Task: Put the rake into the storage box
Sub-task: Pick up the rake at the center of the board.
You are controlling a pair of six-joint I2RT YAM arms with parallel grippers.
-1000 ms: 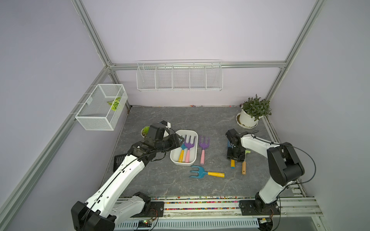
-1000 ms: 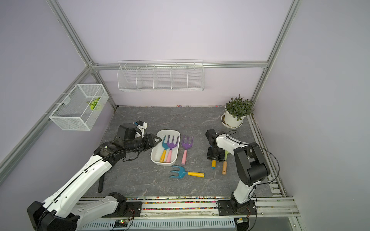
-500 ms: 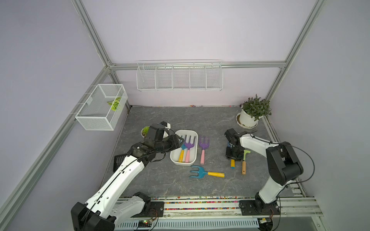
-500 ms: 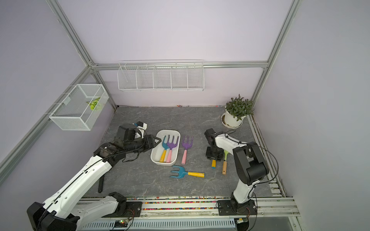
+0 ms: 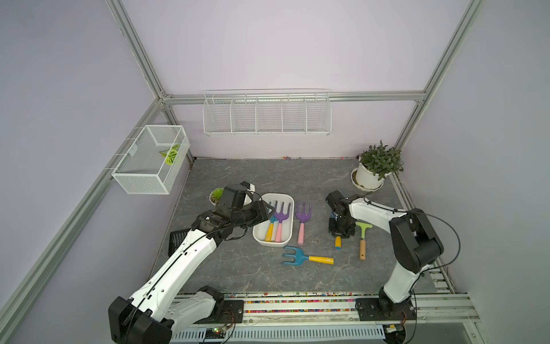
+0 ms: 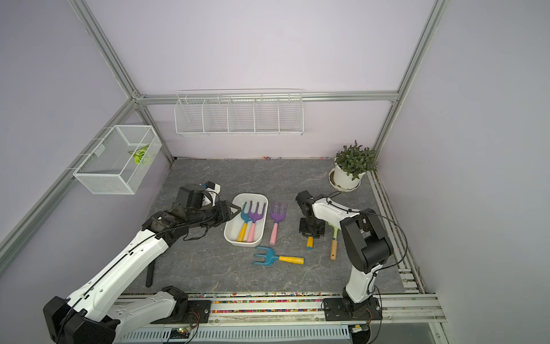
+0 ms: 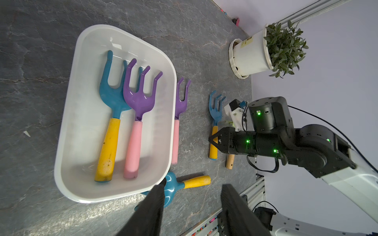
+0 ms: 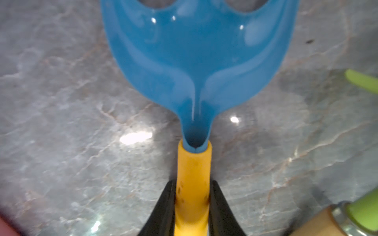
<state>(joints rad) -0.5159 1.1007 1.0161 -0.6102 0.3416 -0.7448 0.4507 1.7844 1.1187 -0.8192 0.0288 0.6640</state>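
Blue plastic head and yellow handle identify the rake (image 8: 194, 61) of the task. It sits at bench level outside the storage box (image 5: 275, 197), to the box's right, between a loose purple rake (image 5: 303, 214) and a green hoe (image 5: 362, 235) with a wooden handle. Its tines point toward the back wall.

The right gripper (image 8: 192, 183) is closed on the yellow handle just behind the head. In the right wrist view both black fingers (image 8: 163, 206) press against the handle's sides. In both top views the gripper's body covers most of this rake, so only the end of the handle shows.

The storage box is a shallow white tub on the grey marbled bench (image 5: 238, 178). It holds two tools side by side, tines toward the back wall: a boxed blue rake (image 7: 110, 96) with a yellow handle and a boxed purple rake (image 7: 139, 100) with a pink handle. The loose purple rake lies just beside the box's right wall, parallel to it. A crosswise blue rake (image 5: 293, 256) lies in front of the box with its yellow handle pointing right.

The left gripper (image 7: 193, 185) stands open with nothing between its fingers, at the left rim of the storage box. Whether it touches the rim cannot be told. A potted plant (image 5: 378, 166) stands in the back right corner of the bench.
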